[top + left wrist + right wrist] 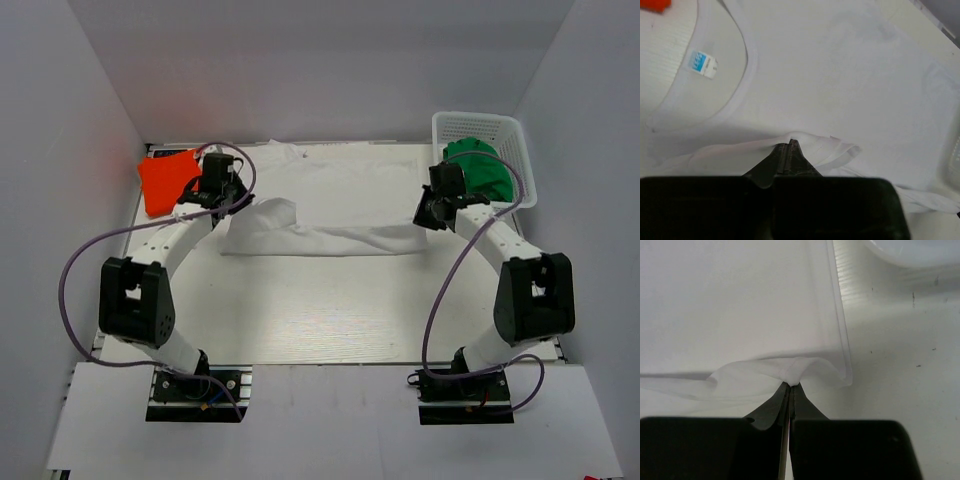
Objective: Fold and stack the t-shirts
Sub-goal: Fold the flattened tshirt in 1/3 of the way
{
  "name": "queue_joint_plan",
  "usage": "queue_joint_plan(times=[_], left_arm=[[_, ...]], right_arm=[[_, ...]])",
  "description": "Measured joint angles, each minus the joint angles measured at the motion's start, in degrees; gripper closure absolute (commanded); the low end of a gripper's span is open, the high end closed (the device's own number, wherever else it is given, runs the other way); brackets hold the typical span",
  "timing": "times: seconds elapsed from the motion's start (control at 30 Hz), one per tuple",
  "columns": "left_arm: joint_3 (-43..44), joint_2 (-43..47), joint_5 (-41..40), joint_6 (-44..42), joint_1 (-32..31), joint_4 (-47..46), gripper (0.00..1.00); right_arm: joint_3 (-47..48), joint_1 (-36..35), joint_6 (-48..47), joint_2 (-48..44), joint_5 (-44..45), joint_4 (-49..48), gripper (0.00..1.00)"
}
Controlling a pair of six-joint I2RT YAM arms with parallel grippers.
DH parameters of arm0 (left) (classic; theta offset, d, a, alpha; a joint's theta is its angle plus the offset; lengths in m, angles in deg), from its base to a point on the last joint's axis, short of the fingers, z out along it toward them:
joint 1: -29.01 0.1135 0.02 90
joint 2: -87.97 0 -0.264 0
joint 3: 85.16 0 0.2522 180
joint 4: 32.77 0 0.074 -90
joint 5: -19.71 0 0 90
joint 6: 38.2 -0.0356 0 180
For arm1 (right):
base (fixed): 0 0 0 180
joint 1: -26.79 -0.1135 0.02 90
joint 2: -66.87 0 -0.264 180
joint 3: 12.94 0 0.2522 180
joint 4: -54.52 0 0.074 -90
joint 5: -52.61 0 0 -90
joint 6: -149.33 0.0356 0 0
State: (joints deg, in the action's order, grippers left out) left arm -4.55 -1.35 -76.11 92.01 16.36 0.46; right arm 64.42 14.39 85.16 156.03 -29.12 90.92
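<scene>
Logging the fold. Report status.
Both end effectors, left and right, shut on white t-shirt. Orange t-shirt far-left; green t-shirt in basket. Nothing obstructing.

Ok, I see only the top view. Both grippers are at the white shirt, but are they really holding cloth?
Observer: Yes. In its wrist view the left gripper is shut on a fold of the white shirt.
Operator: And the right one?
Observer: The right gripper is shut on a bunched edge of the same shirt, near its hem.
Operator: Which end of the shirt is at the left?
Observer: The collar end. The left wrist view shows the neckline with a blue label inside.
</scene>
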Motion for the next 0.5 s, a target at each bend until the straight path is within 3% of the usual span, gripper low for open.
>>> queue_joint_plan(times=[0.3, 0.33, 0.37, 0.4, 0.43, 0.47, 0.5], left_arm=[[14.47, -16.35, -1.42, -5.05, 0.9, -4.52, 1.0], [16.26, -18.29, -1.44, -5.44, 0.96, -4.07, 0.95], [18.47, -20.65, -1.4, -6.08, 1.14, -3.17, 0.87], [20.28, -22.62, -1.4, -6.43, 1.27, -3.13, 0.73], [22.32, -24.81, -1.38, -7.15, 1.42, -2.49, 0.58], [24.26, -26.82, -1.27, -7.61, 1.62, -2.1, 0.33], [25.94, -28.55, -1.2, -8.37, 1.81, -1.64, 0.25]], right_arm=[[8.07, 1.6, -0.02, 10.56, -0.31, 0.39, 1.0], [9.18, 1.66, 0.35, 11.91, -0.07, 0.48, 1.0], [9.97, 1.79, 0.74, 12.94, 0.28, 0.68, 0.8], [10.71, 1.79, 1.44, 14.05, 0.72, 0.92, 0.64], [11.3, 1.86, 1.9, 14.95, 1.25, 1.31, 0.56], [11.87, 1.92, 2.23, 15.98, 1.79, 1.55, 0.51], [12.41, 1.95, 2.45, 16.85, 2.27, 1.97, 0.47]])
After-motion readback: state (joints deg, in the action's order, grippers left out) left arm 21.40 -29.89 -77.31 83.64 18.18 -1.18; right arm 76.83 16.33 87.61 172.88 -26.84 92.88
